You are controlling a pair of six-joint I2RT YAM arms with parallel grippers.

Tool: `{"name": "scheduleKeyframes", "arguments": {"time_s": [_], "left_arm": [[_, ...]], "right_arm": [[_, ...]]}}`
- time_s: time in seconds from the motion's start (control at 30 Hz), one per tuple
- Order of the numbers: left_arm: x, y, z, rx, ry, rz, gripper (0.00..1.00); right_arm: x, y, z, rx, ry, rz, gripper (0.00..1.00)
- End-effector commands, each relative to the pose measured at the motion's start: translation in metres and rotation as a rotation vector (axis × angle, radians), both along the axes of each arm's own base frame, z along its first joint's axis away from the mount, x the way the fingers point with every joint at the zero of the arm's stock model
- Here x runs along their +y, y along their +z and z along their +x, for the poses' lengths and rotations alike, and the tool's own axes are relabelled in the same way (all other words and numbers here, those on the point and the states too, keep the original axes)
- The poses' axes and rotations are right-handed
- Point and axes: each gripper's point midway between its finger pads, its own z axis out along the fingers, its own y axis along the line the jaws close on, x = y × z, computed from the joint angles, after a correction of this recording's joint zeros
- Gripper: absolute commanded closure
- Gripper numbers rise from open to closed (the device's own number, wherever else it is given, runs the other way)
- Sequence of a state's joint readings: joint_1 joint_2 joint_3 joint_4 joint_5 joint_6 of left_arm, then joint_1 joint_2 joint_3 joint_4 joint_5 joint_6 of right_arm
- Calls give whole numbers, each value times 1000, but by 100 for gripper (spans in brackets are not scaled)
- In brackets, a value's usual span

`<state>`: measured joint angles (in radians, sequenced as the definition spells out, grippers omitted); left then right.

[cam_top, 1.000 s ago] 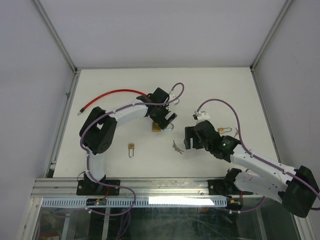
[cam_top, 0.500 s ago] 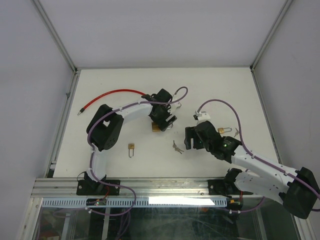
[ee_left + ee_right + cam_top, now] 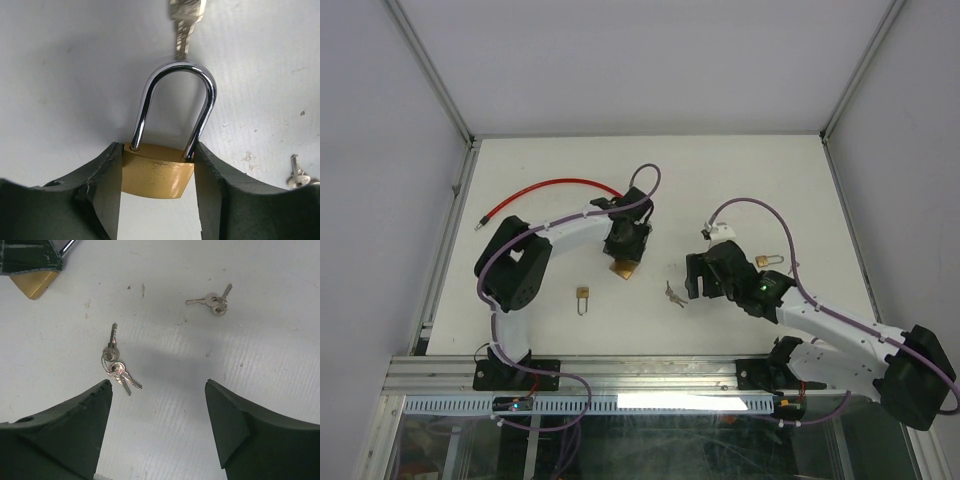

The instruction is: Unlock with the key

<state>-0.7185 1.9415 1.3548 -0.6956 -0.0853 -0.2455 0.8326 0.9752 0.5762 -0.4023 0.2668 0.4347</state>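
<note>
My left gripper [image 3: 625, 252] is shut on a brass padlock [image 3: 623, 267] near the middle of the table. In the left wrist view both fingers press the sides of the padlock's body [image 3: 157, 171], and its steel shackle [image 3: 175, 100] points away from me. A bunch of keys [image 3: 674, 294] lies on the table to the right of it, and shows in the right wrist view as the key bunch [image 3: 116, 367]. My right gripper [image 3: 157, 385] hovers open just short of that bunch, nothing between its fingers.
A smaller brass padlock [image 3: 583, 296] lies near the front left. Another padlock [image 3: 766, 261] sits beside the right arm. A second pair of keys [image 3: 214, 301] lies further off. A red cable [image 3: 545, 187] curves across the back left.
The left gripper has closed onto the padlock and shifted it a little to the left and nearer, turning as it went. The right arm has hardly moved.
</note>
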Motion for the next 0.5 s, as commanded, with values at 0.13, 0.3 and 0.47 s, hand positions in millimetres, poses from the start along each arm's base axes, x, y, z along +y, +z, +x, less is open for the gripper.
{"name": "scheduleKeyframes", "arguments": {"time_s": [0.13, 0.3, 0.47], "left_arm": [[-2, 14, -13, 46, 574, -187, 59], [-10, 13, -8, 56, 707, -259, 47], [-15, 24, -2, 44, 757, -318, 40]], "right_arm": [[29, 3, 7, 23, 88, 31, 23], [43, -4, 6, 76, 142, 8, 25], [51, -12, 5, 110, 169, -36, 26]]}}
